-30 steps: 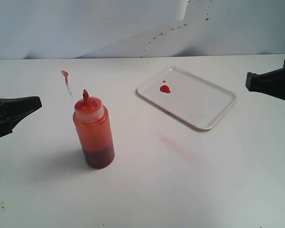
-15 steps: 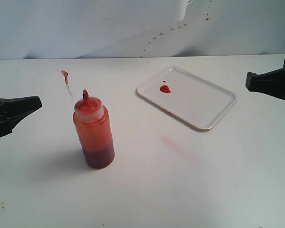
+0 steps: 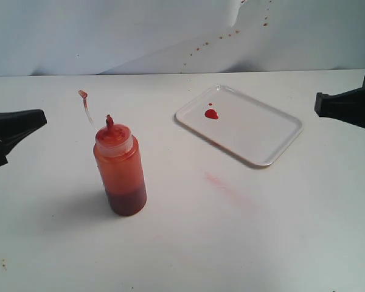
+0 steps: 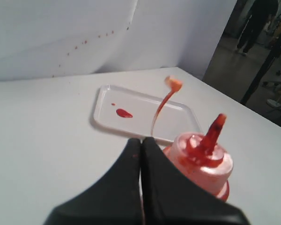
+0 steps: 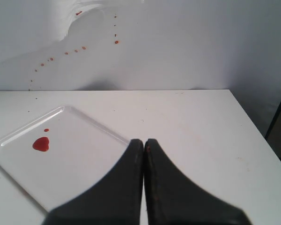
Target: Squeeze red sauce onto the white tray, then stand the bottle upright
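NEAR: bottle [image 3: 120, 170] stands upright on the table [image 3: 243, 243], tip cap [image 3: 83, 93] up on its tether | MID: left gripper [image 3: 41, 115] pinched tight, empty, well clear of it | right gripper [image 3: 317, 103] likewise closed on nothing, beside the white tray [image 3: 261, 137] | FAR: red sauce [image 3: 212, 114] blob sits on the tray's far end

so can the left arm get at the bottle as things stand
Probably yes: only bare table lies between the left gripper and the bottle, though its shut jaws must open first.
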